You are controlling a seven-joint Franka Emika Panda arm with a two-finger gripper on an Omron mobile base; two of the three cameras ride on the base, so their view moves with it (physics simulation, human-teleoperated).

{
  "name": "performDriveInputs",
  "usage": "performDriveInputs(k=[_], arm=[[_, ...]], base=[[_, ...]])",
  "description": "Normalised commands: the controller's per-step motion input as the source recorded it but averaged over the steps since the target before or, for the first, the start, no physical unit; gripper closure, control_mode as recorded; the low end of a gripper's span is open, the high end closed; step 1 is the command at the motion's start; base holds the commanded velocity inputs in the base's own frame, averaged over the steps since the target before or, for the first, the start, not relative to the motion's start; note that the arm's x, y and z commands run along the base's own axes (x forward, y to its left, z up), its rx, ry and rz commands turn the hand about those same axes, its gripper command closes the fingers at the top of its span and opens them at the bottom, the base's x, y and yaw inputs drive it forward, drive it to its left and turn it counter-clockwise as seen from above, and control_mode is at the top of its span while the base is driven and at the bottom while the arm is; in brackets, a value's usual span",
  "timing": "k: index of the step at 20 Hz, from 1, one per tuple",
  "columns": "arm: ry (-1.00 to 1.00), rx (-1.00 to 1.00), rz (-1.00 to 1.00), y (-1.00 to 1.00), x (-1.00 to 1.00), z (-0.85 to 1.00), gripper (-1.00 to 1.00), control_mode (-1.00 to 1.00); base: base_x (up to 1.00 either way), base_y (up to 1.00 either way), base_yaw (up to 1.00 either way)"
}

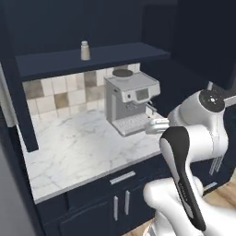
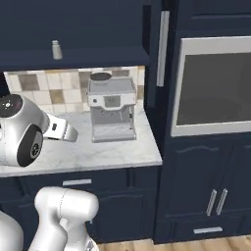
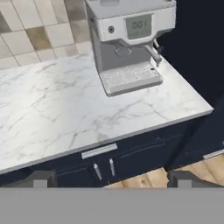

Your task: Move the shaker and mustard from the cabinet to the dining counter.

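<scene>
The shaker (image 1: 85, 50) (image 2: 57, 49), small, pale and cylindrical, stands upright on the bottom shelf of the open navy cabinet (image 1: 92, 60) (image 2: 73, 58). The cabinet's open door with a long silver handle (image 2: 163, 49) hangs to the right of the shelf. The mustard and the dining counter are out of view. My gripper (image 3: 111, 180) is open, its two dark fingertips (image 3: 39, 179) far apart with nothing between them. It hangs in front of the marble worktop, well below the shelf, looking down at the worktop's front edge.
A steel coffee machine (image 1: 131, 101) (image 2: 112, 108) (image 3: 127, 43) stands on the short marble worktop (image 1: 78, 147) (image 2: 98, 152) under the shelf, against a tiled backsplash. A built-in oven (image 2: 213, 88) sits in the tall navy unit to the right. Navy lower cabinets (image 3: 109, 166) sit below.
</scene>
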Motion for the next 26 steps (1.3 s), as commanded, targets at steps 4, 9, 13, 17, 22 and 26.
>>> performDriveInputs(k=[4, 9, 13, 17, 22, 26], arm=[[0.00, 0.00, 0.00, 0.00, 0.00, 0.00, -1.00, 1.00], [0.00, 0.00, 0.00, 0.00, 0.00, 0.00, -1.00, 1.00], [0.00, 0.00, 0.00, 0.00, 0.00, 0.00, -1.00, 1.00], [0.00, 0.00, 0.00, 0.00, 0.00, 0.00, -1.00, 1.00], [0.00, 0.00, 0.00, 0.00, 0.00, 0.00, -1.00, 1.00], [0.00, 0.00, 0.00, 0.00, 0.00, 0.00, -1.00, 1.00]], base=[[0.80, -0.28, 0.51], [0.55, -0.18, 0.51], [0.35, -0.04, 0.42], [0.56, -0.10, 0.17], [0.26, -0.07, 0.03], [0.01, 0.00, 0.00]])
